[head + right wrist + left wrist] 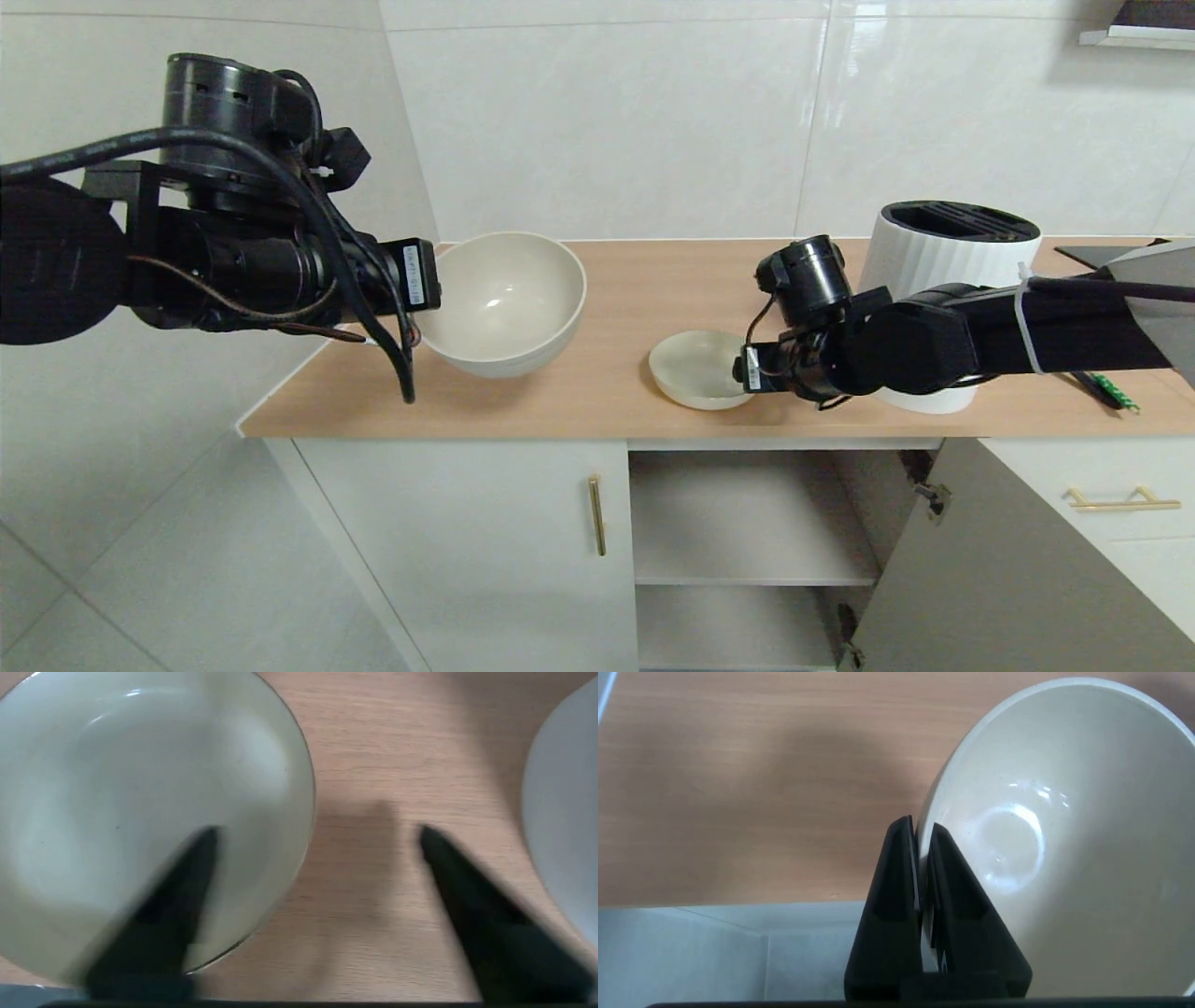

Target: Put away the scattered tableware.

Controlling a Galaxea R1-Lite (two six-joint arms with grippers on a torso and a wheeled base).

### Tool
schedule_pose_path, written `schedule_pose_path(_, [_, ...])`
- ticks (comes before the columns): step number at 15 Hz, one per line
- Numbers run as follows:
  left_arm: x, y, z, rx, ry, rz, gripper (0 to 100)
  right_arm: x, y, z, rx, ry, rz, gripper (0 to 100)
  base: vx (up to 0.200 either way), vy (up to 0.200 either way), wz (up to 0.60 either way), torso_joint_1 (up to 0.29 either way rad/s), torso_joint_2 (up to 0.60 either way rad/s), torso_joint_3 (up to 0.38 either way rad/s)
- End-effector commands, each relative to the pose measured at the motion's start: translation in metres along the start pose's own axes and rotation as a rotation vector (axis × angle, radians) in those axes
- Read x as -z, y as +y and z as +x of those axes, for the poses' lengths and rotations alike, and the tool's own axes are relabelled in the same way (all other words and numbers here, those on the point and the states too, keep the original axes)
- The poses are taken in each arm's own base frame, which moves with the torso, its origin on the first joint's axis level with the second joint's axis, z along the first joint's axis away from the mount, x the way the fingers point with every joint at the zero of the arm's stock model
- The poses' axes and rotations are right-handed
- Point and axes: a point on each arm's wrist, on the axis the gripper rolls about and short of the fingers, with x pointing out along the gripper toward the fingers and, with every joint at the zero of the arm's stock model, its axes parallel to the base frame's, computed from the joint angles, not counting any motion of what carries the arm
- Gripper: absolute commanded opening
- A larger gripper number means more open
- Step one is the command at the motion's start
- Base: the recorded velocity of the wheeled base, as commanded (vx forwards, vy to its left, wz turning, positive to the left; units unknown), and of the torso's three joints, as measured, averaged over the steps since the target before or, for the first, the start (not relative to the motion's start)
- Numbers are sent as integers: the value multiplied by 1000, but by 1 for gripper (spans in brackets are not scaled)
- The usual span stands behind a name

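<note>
Wooden countertop (616, 280) against a white tiled wall, with an open cabinet (747, 513) below. The left gripper (920, 859), jaws pinched narrow on its rim, holds the large bowl (504, 303) tilted at the counter's left. The right gripper (318, 835), jaws wide, straddles the right rim of the small bowl (700, 369) at centre-right. Advisable: seat both fingers squarely on that rim before closing, or the bowl may slip.

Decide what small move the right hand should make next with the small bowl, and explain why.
Probably close the right hand on the rim of the small bowl. Its jaws stand open astride that rim, one inside the bowl, one outside over the counter, so nothing is gripped yet. The left hand is shut on the large bowl.
</note>
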Motion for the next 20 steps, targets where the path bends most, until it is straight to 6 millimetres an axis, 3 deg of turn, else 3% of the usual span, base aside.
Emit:
schedule_pose_path(1, [0,-1,0,1,1,0,0,1,1,1,-2,5,3,0,0,0,0,0,0,0])
schedule_pose_path(5, [1,-2,0,5,1,2,0,4,2,3,-4,13,2,0,0,0,0,0,0,0])
schedule_pose_path(8, [2,-3,-1,7,5,4,0,-7,-3,-13,-13,-19,20,0,0,0,0,0,0,0])
schedule_pose_path(12, [10,-12,-21,48,5,23,0,-10,-12,-89,-88,-43,3,0,0,0,0,0,0,0])
schedule_pose_path(15, [33,-31,-46,132,44,74,0,20,-20,-139,-148,-9,41,0,0,0,0,0,0,0])
schedule_pose_path(17, [39,-36,-50,149,56,86,0,31,-28,-150,-152,3,49,0,0,0,0,0,0,0])
schedule_pose_path(20, [59,-33,-51,101,102,93,0,76,-41,-166,-151,89,-11,0,0,0,0,0,0,0])
